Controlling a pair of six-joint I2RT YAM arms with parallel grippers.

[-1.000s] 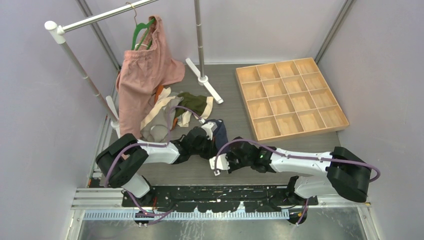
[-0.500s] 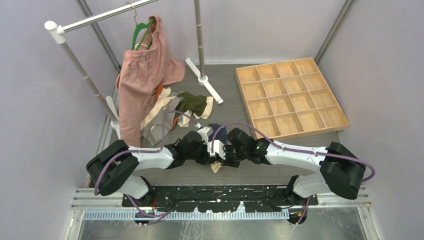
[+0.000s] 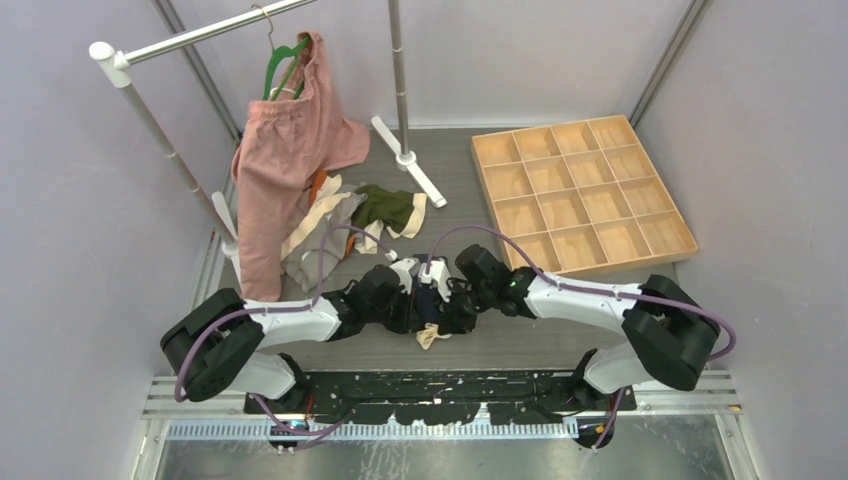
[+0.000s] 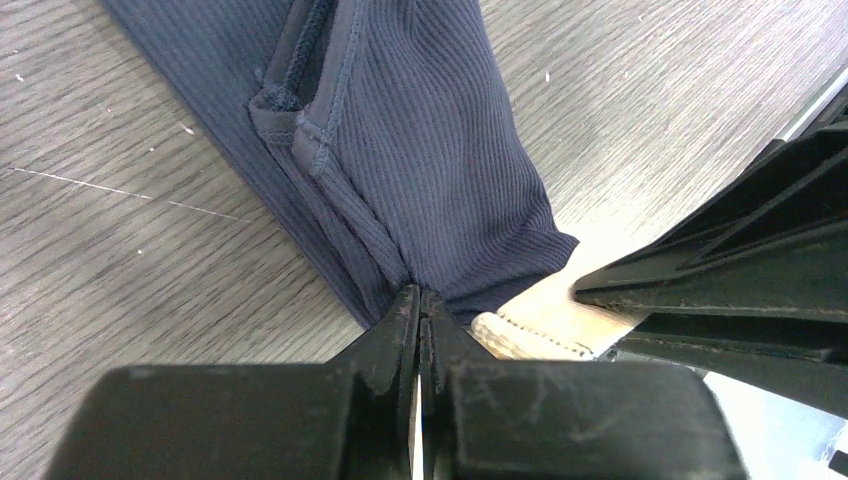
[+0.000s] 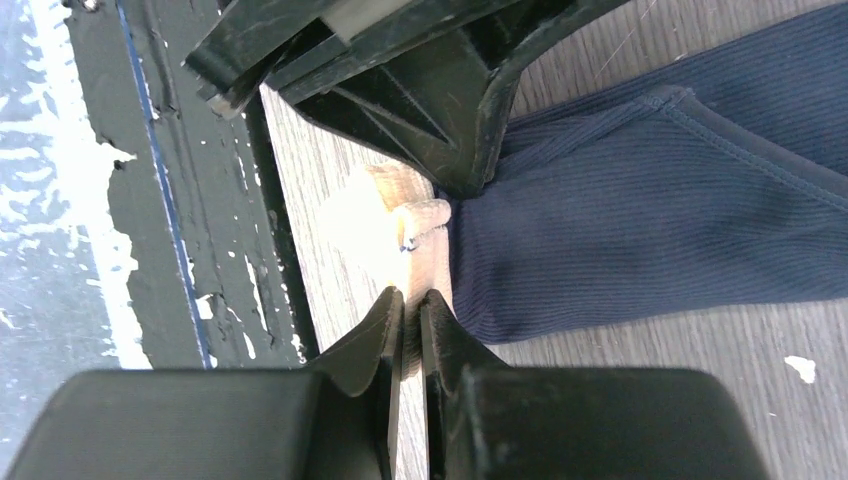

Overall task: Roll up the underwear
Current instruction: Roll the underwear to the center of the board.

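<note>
Grey wood-grain table [image 3: 520,345] between lilac walls [image 3: 500,50]; navy underwear [image 4: 430,150] lying on it.

Lilac walls [image 3: 60,200]; grey wood-grain tbl [image 3: 450,215]

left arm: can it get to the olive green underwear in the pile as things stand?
Probably not yet: the left gripper is shut on the navy underwear. The olive green underwear lies farther back with nothing standing between, so it looks reachable once the gripper lets go.
</note>
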